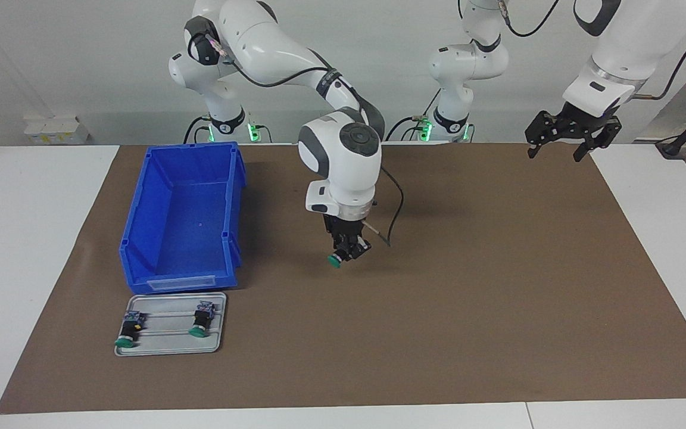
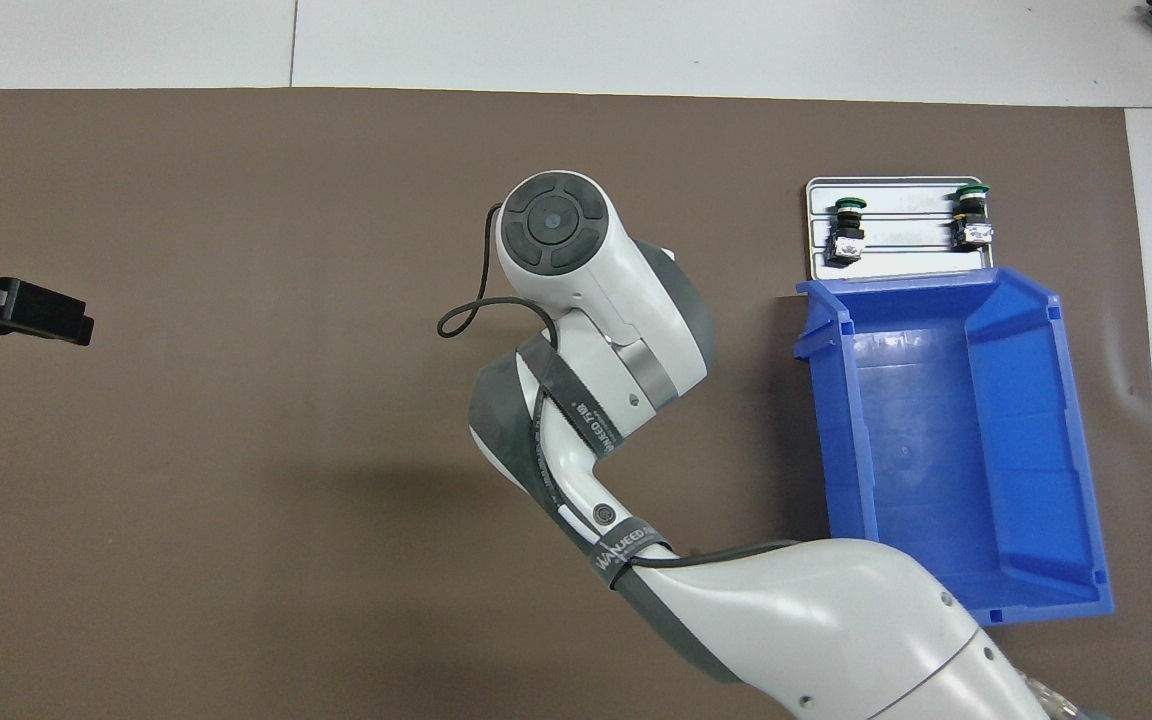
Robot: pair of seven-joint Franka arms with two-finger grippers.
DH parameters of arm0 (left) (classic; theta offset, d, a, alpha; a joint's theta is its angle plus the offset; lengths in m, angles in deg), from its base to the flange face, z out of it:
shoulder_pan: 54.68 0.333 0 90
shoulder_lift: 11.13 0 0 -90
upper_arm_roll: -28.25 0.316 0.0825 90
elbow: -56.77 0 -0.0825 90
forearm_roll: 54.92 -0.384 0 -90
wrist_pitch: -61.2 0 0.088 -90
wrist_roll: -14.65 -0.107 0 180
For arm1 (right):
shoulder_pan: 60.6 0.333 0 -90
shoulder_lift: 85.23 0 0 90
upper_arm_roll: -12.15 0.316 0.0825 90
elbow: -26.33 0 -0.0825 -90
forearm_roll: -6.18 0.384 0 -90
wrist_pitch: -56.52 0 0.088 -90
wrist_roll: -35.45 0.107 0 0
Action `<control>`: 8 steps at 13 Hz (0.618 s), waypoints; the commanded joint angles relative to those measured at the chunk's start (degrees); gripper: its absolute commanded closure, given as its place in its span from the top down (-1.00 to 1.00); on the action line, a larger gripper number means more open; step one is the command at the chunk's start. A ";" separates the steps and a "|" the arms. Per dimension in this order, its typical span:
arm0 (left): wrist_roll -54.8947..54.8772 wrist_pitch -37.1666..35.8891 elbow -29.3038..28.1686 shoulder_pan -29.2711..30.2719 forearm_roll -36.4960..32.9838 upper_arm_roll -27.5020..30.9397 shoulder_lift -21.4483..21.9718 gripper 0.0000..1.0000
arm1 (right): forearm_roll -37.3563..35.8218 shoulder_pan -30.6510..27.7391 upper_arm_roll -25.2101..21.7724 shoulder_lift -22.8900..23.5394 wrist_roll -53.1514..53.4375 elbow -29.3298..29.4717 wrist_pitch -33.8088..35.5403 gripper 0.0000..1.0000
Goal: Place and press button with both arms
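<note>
A button with a green cap and black body hangs tilted, cap downward, in my right gripper, which is shut on it just above the middle of the brown mat. In the overhead view the right arm's wrist hides both this gripper and the button. My left gripper hangs open and empty, raised over the mat at the left arm's end. Only its black tip shows at the edge of the overhead view.
A blue bin stands empty at the right arm's end of the mat. Farther from the robots, touching it, a small grey tray carries two more green-capped buttons.
</note>
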 commanded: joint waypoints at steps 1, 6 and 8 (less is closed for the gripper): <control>-0.13 -0.25 -1.80 0.72 -0.71 -0.55 1.64 1.00 | -1.10 2.47 -0.28 4.24 9.95 6.16 1.29 -1.00; -0.13 -0.16 -1.80 0.72 -0.71 -0.55 1.64 1.00 | -0.05 4.77 0.42 6.63 26.57 8.81 2.52 -1.00; -0.13 -0.25 -1.80 0.72 -0.71 -0.55 1.64 1.00 | 3.10 4.60 0.68 6.54 29.94 8.46 2.70 -1.00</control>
